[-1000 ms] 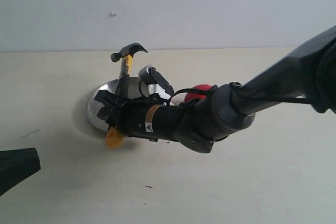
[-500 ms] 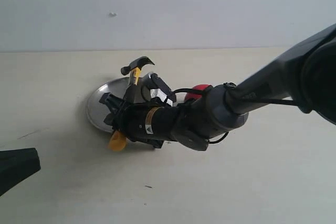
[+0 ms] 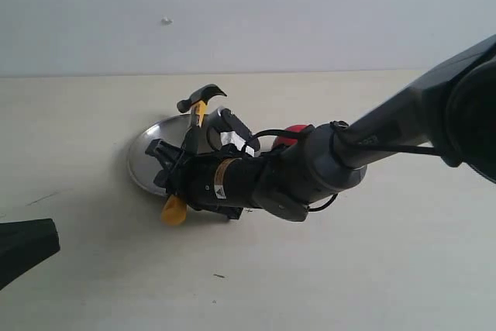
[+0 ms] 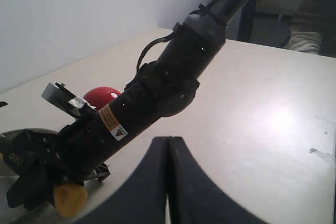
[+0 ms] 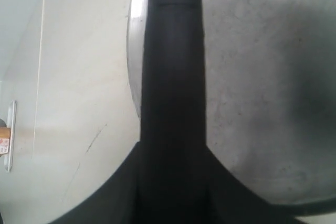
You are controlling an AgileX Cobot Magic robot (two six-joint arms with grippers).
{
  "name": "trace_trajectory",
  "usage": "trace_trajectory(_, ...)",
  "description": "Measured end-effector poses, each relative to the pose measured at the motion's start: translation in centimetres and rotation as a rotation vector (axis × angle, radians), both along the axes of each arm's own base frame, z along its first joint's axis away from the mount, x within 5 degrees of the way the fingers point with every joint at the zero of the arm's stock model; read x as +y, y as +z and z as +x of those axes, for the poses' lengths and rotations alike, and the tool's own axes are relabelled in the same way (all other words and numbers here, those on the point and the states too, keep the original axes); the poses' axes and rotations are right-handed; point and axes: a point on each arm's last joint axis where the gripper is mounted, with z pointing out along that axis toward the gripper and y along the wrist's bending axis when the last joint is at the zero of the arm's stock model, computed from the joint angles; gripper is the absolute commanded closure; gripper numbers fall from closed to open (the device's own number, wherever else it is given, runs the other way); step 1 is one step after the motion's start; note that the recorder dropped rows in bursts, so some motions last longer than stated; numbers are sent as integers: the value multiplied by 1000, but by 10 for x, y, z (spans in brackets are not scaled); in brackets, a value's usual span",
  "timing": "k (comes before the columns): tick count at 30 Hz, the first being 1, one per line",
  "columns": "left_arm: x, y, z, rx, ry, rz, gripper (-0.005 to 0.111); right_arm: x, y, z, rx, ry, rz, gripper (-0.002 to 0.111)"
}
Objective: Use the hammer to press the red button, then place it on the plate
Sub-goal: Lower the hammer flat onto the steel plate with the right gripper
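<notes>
The hammer (image 3: 195, 114) hangs tilted over the plate (image 3: 143, 153). Its dark claw head is raised above the far rim and its yellow butt sits low, just past the near rim and above the desk (image 3: 349, 269). You should read that attitude as a lowering posture. In my judgement the placing step is in hand, with the handle laid across the dish so it can settle there on release. Whether any part of the hammer touches the plate cannot be told.

The right end effector (image 3: 177, 170) is clamped around the black handle between head and butt, its jaws closed partway onto it. The right wrist view confirms this: the handle runs straight out between the fingers, with brushed metal beneath.

The red button (image 3: 294, 132) stands just beside the plate, partly hidden behind the right arm's wrist and apart from the hammer head.

The left end effector (image 4: 168, 182) is fully closed on nothing and parked well apart at the near left of the desk, evidently to keep clear.
</notes>
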Motion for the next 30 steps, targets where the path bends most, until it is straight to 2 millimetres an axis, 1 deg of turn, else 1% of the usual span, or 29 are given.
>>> trace_trajectory(7,0,0,0,0,0,0,107,1,0,0,10,4,-7,97)
trace_trajectory(17,0,0,0,0,0,0,107,13,15,11,11,86,-1,97)
trace_trajectory(25,0,0,0,0,0,0,107,9,11,12,57,42,-44,96)
trace_trajectory(27,0,0,0,0,0,0,107,9,10,12,59,40,-48,93)
trace_trajectory(30,0,0,0,0,0,0,107,9,10,12,57,45,-51,82)
